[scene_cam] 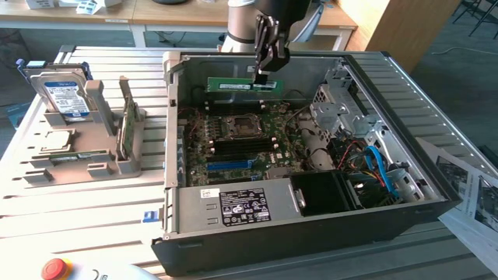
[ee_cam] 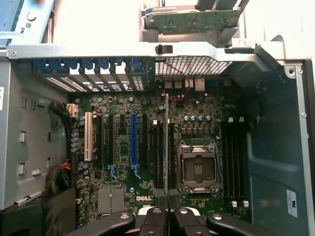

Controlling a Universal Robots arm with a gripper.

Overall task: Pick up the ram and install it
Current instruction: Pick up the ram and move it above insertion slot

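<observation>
The ram [scene_cam: 242, 86], a slim green stick with a white label, hangs level above the far part of the open computer case [scene_cam: 435, 198]. My gripper [scene_cam: 262, 76] is shut on its end toward the exterior view's right, coming down from above. In the wrist view the ram [ee_cam: 167, 147] appears edge-on as a thin line between my gripper's black fingers [ee_cam: 153, 219]. There it lines up with the black memory slots [ee_cam: 158, 152] beside the processor socket [ee_cam: 197, 167]. The motherboard [scene_cam: 233, 157] lies flat below, and the ram is clear of it.
A grey holder [scene_cam: 78, 166] on the exterior view's left carries a hard drive [scene_cam: 66, 96], an upright green card [scene_cam: 128, 125] and a square silver chip [scene_cam: 56, 140]. Inside the case are a power supply [scene_cam: 241, 207], drive cage [scene_cam: 339, 111] and cables [scene_cam: 381, 166]. Papers [scene_cam: 470, 186] lie at the right.
</observation>
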